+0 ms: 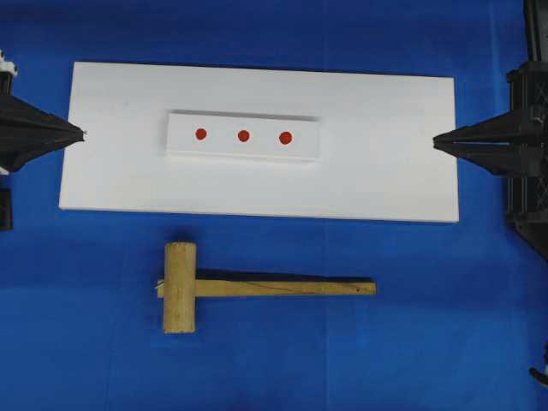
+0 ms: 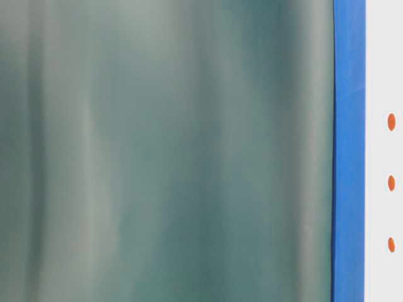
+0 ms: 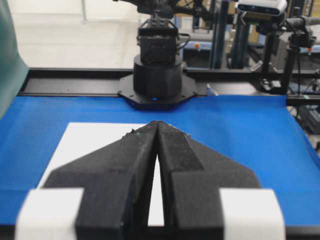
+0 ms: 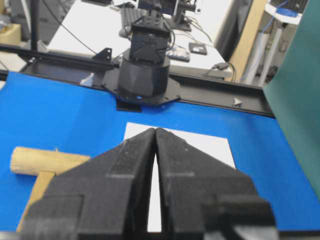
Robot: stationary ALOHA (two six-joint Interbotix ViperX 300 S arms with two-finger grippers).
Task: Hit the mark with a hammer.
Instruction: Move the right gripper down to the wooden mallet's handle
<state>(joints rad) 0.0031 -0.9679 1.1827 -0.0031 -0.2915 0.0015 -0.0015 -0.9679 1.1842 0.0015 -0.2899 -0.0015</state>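
From where I sit, my left tool (image 1: 79, 134) and right tool (image 1: 438, 139) are both closed with nothing in them, the jaws pressed tip to tip in each wrist view, parked at opposite ends of the white board (image 1: 103, 184) and pointing at one another across it. Nearest the right tool, down to its side in its wrist view, is the hammer (image 1: 184, 287): it lies flat on the blue surface (image 1: 77, 342), just off the near edge of the board, its thick head toward the left tool's side and its slim handle running out toward the right tool's side. Farther out, midway between the two tools, a raised white strip (image 1: 243, 136) sits on the board with three red marks (image 1: 243, 135) in a row. Nothing has been picked up yet, so the first job, I reckon, is a grasp on the handle. The handle is low and thin against the surface, so closing too high could slip off its edges, and coming too low could jam the fingertips into the cloth. Gripping far from the head may let the heavy end sag or swivel in the jaws, and then the swing could land off the mark or clip the strip's edge and shift it. The table-level view is mostly blocked by a blurred green sheet (image 2: 164, 151), so I cannot judge height from it.
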